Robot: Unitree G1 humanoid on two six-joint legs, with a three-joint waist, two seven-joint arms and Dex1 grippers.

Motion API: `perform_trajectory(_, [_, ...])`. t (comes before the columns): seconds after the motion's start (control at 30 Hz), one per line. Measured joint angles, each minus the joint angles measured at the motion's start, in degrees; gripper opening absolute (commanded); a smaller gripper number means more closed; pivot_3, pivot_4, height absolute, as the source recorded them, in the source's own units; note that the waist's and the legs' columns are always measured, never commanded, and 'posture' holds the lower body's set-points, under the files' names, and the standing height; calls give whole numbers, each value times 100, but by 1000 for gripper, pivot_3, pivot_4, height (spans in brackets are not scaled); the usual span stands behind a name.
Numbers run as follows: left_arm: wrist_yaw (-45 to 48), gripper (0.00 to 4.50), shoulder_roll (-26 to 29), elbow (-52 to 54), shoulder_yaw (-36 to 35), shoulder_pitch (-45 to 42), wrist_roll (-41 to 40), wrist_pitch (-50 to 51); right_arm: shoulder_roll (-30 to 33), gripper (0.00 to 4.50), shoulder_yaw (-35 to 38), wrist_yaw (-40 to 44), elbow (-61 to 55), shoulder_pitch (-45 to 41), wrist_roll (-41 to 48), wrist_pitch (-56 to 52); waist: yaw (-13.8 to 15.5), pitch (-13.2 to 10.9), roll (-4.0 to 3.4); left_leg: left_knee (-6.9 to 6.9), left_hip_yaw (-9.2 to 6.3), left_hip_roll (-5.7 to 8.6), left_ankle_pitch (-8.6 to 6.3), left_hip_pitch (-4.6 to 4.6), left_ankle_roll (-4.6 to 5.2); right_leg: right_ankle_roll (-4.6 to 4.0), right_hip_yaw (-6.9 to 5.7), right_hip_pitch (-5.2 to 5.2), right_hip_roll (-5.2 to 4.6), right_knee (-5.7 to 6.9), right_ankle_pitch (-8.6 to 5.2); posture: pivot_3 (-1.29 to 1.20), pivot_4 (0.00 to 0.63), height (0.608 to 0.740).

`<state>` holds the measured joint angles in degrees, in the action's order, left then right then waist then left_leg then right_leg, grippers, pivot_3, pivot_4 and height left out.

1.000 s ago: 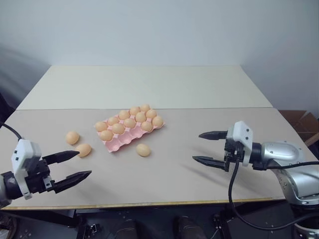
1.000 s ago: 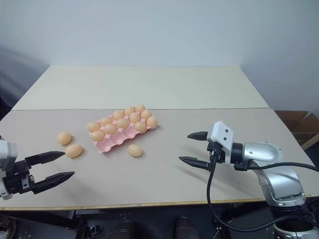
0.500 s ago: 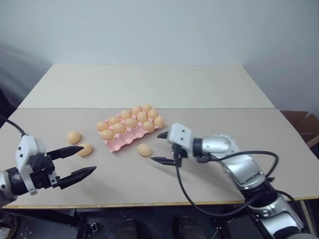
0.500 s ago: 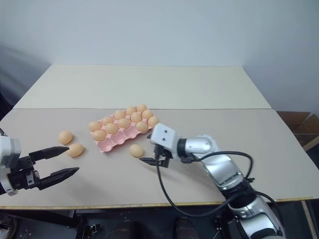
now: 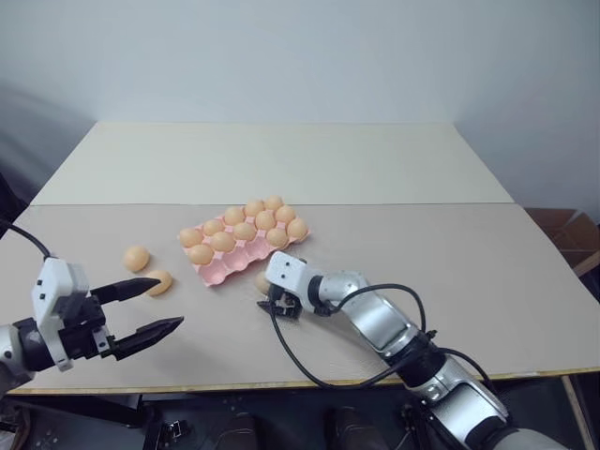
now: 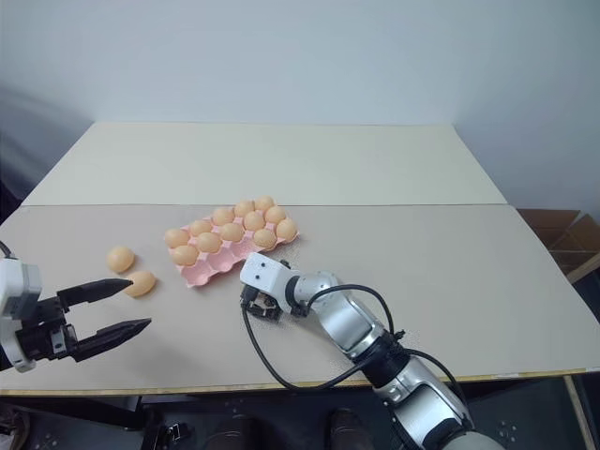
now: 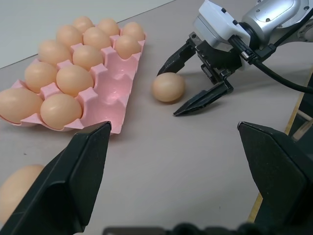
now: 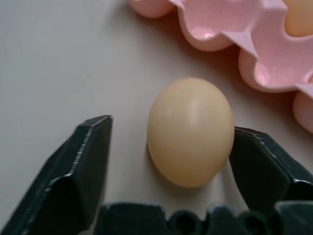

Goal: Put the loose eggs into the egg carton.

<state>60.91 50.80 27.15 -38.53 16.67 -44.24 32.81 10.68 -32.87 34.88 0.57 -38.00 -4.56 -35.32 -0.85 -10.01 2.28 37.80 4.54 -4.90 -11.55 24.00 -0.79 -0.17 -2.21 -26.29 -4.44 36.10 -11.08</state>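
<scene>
Now that the right hand (image 7: 194,81) has swung in, half-closed around the egg (image 7: 167,87) beside the carton (image 7: 110,90), pickup looks next; left hand (image 5: 141,307) idles open

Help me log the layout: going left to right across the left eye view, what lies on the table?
Left end effector → two loose eggs → egg carton → right end effector, straddling a third loose egg.

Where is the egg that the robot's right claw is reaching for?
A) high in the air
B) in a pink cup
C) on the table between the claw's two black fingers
C: the small orange-tan egg lies on the table between the right claw's black fingers.
</scene>
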Motion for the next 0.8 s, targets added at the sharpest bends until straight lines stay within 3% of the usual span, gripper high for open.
perform_trajectory(0.07, [-11,4500,0,5,-15,14,0,0,0,2234,30,47,-26,2,27,15,2,0,0,0,0,0,0,0,0,0,0,1,-1,-1,0,0,150,740])
perform_trajectory(0.13, [-21,4500,0,8,-25,21,0,0,45,1873,96,124,-132,17,56,15,2,0,0,0,0,0,0,0,0,-2,0,0,-1,-1,-2,0,150,740])
perform_trajectory(0.4, [-51,4500,-25,39,-35,58,5,-5,108,1820,508,361,-665,-299,310,-70,-32,0,0,0,1,-3,0,-1,0,-3,0,-3,3,3,-1,0,150,740])
perform_trajectory(0.67, [-78,4500,-93,64,-90,147,11,-13,-673,1820,775,-193,1470,-1552,94,767,-68,0,0,-6,2,-4,0,0,0,-3,-1,-3,2,-1,4,0,150,740])
perform_trajectory(0.8, [-80,4500,-102,107,-150,221,11,-13,-896,3127,776,-380,2356,-1770,-75,1208,-77,0,0,-6,2,-3,0,10,0,3,-2,-7,0,-6,13,0,150,740])
